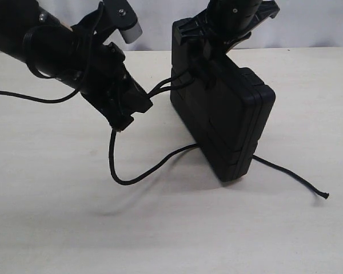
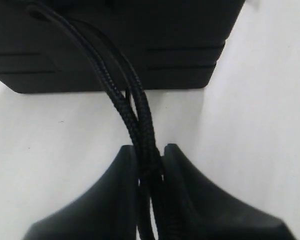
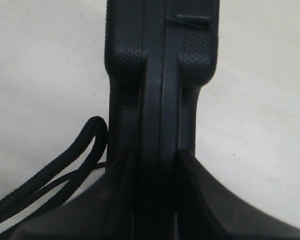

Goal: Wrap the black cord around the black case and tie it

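The black case (image 1: 234,120) stands on its edge on the table, tipped a little. My right gripper (image 1: 212,40) is shut on its top end; the right wrist view shows the case (image 3: 160,75) clamped between that gripper's (image 3: 157,160) jaws. My left gripper (image 1: 138,105), just left of the case, is shut on two strands of the black cord (image 1: 163,87) that run to the case's upper side. The left wrist view shows both cord strands (image 2: 135,112) pinched in the gripper (image 2: 149,150). The rest of the cord droops, loops on the table (image 1: 126,180), passes under the case and ends at the right (image 1: 323,195).
The pale tabletop (image 1: 171,228) spreads in front of and beside the case. A thin smooth black arm cable (image 1: 23,96) trails over the table at the far left. The left arm's body (image 1: 57,51) hangs over the back left.
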{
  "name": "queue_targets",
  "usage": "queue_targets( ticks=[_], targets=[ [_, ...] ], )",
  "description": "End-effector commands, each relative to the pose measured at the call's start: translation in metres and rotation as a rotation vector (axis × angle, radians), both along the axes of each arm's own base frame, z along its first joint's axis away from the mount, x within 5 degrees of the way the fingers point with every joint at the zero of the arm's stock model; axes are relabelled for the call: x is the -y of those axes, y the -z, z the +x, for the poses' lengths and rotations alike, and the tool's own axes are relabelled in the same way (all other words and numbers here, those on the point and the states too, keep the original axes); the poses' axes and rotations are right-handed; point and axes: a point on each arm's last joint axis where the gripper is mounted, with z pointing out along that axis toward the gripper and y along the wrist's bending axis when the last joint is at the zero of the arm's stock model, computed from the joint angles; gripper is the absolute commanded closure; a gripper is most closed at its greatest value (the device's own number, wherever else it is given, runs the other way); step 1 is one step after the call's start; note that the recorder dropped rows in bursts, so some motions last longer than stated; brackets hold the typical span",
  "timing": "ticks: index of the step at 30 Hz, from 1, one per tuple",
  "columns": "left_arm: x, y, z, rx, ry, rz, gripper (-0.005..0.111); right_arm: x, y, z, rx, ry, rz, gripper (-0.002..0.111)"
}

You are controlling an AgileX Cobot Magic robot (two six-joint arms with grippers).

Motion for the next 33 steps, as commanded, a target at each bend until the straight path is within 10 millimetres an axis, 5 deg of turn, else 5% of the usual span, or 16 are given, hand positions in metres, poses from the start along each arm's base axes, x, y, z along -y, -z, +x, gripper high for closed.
queue_targets(
  ticks=[1, 13, 33],
  targets=[
    [0.0, -0.004, -0.003, -0.01, 0.004, -0.022, 0.107, 0.003, 0.018, 0.002, -0.072, -0.002, -0.034, 0.104],
    [-0.004, -0.031, -0.013, 0.088, 0.017, -0.08, 0.107, 0.003, 0.018, 0.002, -0.072, -0.002, -0.034, 0.104],
    [0.008, 0.02, 0.02, 0.013, -0.075, -0.049, 0.107, 0.002, 0.018, 0.001, -0.077, -0.006, -0.022, 0.104]
  ],
)
